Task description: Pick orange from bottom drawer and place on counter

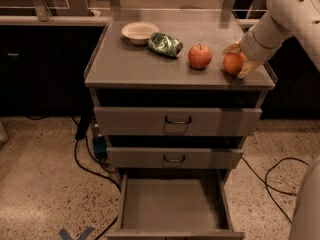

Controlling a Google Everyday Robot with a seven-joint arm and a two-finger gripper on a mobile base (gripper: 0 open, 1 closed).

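Dim warm light, faint sheen on counter, end effector gripping orange

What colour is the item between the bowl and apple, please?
That item is green, clearest in camera view; the end effector is at the orange.
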